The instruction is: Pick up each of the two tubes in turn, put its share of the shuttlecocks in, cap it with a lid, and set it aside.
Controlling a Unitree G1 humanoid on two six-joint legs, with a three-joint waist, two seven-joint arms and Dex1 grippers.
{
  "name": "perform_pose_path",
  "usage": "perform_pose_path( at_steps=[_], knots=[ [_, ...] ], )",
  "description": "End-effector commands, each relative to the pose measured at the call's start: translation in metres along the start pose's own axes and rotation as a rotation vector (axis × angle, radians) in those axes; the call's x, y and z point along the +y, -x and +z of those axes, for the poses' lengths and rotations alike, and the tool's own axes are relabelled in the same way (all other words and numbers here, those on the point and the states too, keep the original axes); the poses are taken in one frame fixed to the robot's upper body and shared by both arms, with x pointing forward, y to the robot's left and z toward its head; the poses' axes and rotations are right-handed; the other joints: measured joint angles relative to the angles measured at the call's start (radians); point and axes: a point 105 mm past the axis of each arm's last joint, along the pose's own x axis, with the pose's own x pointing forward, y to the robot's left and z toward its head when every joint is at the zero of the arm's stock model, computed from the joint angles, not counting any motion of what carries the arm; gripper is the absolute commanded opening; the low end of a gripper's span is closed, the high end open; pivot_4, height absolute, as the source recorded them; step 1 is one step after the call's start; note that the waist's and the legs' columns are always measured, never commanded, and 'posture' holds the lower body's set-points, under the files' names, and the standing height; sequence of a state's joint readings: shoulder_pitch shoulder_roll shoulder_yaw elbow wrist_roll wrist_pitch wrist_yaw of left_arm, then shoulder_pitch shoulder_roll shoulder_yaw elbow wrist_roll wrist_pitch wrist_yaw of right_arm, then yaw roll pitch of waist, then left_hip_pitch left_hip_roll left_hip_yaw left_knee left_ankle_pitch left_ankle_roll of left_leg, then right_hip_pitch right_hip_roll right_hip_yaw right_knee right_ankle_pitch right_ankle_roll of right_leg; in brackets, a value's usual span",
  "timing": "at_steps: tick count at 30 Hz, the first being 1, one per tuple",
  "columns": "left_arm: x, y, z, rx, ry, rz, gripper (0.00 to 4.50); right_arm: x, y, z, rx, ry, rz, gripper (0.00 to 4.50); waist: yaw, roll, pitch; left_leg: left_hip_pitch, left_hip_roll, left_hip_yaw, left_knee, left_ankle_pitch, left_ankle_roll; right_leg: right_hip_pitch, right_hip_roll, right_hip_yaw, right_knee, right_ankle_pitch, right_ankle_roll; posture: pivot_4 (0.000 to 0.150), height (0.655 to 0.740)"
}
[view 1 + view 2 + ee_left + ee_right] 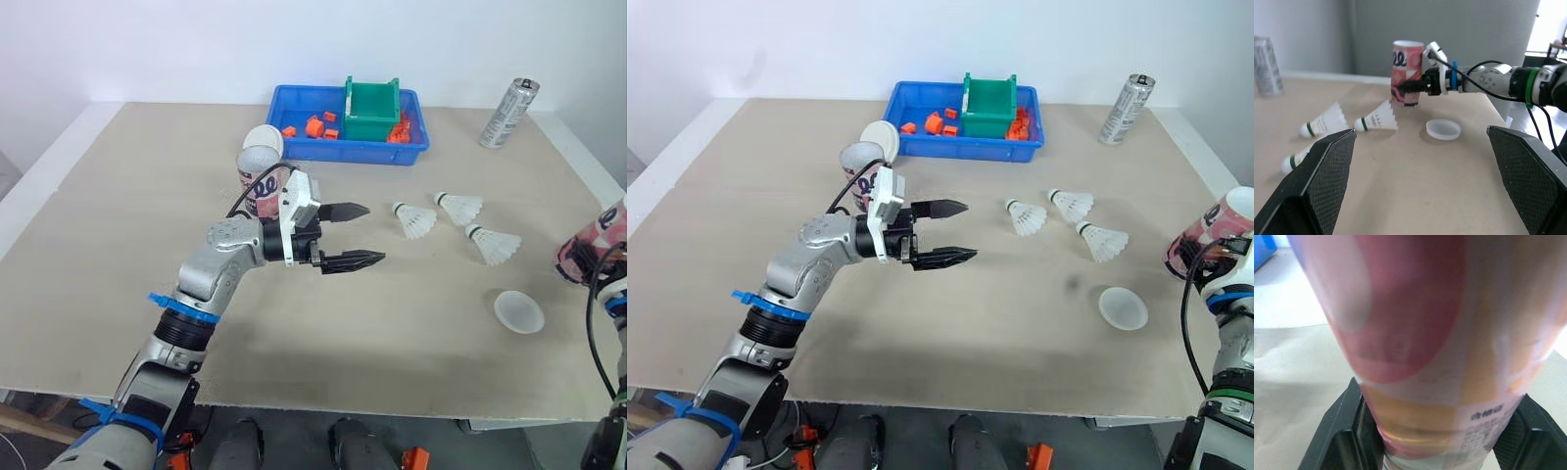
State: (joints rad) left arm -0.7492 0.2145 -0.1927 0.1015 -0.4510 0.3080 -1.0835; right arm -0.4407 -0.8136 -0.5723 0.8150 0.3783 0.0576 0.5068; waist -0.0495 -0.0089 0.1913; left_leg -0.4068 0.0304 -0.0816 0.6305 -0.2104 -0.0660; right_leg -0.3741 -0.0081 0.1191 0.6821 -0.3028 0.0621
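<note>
Blurred tube, upper end off-frame.

3 shuttlecocks lie together — lid before them, bin and can behind.

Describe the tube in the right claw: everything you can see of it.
The tube is a cardboard-looking cylinder printed in pink, red and white, with small text low down. Its top is open, uncapped. It is held nearly upright by the table's right edge. The right claw is shut on its lower part, one finger each side.
</note>
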Motion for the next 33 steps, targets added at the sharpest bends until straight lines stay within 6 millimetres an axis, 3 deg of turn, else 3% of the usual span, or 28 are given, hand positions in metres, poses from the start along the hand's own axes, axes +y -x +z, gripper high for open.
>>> perform_pose_path(
  at_steps=[1,4,14,25,32,33],
  knots=[
    [-0.009,-0.005,0.017,-0.082,-0.061,-0.039,4.5,-0.016,0.006,-0.001,0.037,-0.023,-0.04,3.48,0.0,0.0,0.0,0.0,0.0,0.0,0.001,0.0,0.0,0.001,0.0,0.0,0.0,0.0,0.0,0.15,0.7384],
    [-0.011,-0.006,0.019,-0.098,-0.054,-0.046,4.5,-0.017,0.007,-0.001,0.046,-0.047,-0.035,4.45,0.001,0.0,0.0,0.0,-0.001,-0.001,0.002,0.0,0.0,0.002,0.0,0.0,0.0,0.0,0.001,0.15,0.7384],
    [-0.014,-0.002,0.02,-0.108,-0.034,-0.057,4.5,-0.029,0.015,-0.004,0.111,-0.021,-0.055,4.45,0.0,0.0,0.0,0.0,-0.002,0.0,0.003,0.0,0.0,0.002,0.0,0.003,0.0,0.001,0.003,0.15,0.7384],
    [-0.018,0.004,0.019,-0.117,0.002,-0.067,4.5,-0.027,0.031,-0.01,0.172,-0.017,0.02,4.45,0.0,0.0,0.0,0.0,-0.002,0.0,0.003,0.0,0.0,0.002,0.0,0.003,0.0,0.001,0.003,0.15,0.7384],
    [-0.018,0.018,0.013,-0.071,0.016,-0.033,4.5,-0.044,0.054,-0.009,0.223,0.004,0.016,4.45,0.001,0.0,0.0,0.0,-0.002,0.0,0.003,0.0,0.0,0.002,0.0,0.004,0.0,0.0,0.004,0.15,0.7384],
    [-0.015,0.025,0.011,-0.056,0.016,0.0,4.5,-0.035,0.059,-0.002,0.205,0.017,0.083,4.45,0.001,0.0,0.0,0.0,-0.002,0.0,0.003,0.0,0.0,0.002,0.0,0.004,-0.001,0.0,0.004,0.15,0.7384]
  ],
)
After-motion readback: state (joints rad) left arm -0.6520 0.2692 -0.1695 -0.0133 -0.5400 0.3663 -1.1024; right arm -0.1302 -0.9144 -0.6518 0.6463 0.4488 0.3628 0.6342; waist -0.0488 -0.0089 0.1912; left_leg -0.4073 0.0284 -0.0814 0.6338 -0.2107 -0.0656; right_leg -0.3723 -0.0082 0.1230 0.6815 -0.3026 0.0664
